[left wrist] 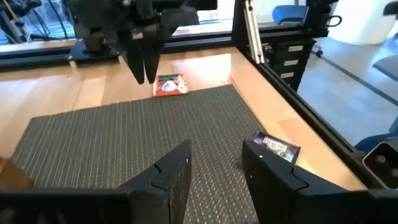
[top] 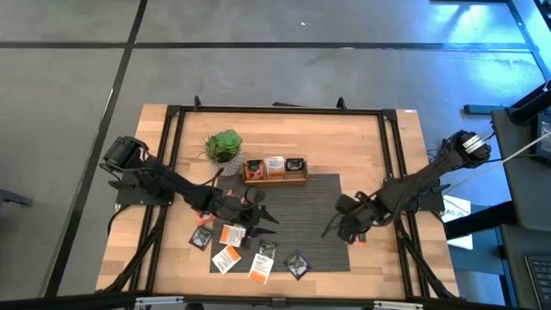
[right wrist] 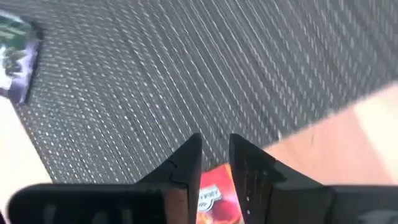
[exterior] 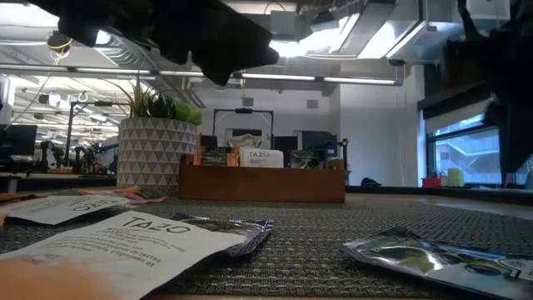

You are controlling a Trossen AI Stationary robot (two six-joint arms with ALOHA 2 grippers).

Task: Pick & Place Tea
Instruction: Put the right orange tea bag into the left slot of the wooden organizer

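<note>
My right gripper (right wrist: 214, 158) hangs half-open, empty, directly over the small orange-red flat tea sachet (right wrist: 217, 196) at the grey woven mat's (top: 318, 207) right edge, nearer than my open left gripper (left wrist: 214, 165).

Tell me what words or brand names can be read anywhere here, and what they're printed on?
"TAZO": white sachet lying on the mat, low view.
"TAZO": white packet standing in the wooden tray.
Smaller print on those, and on the other sachets in every view, is too blurred to read.
</note>
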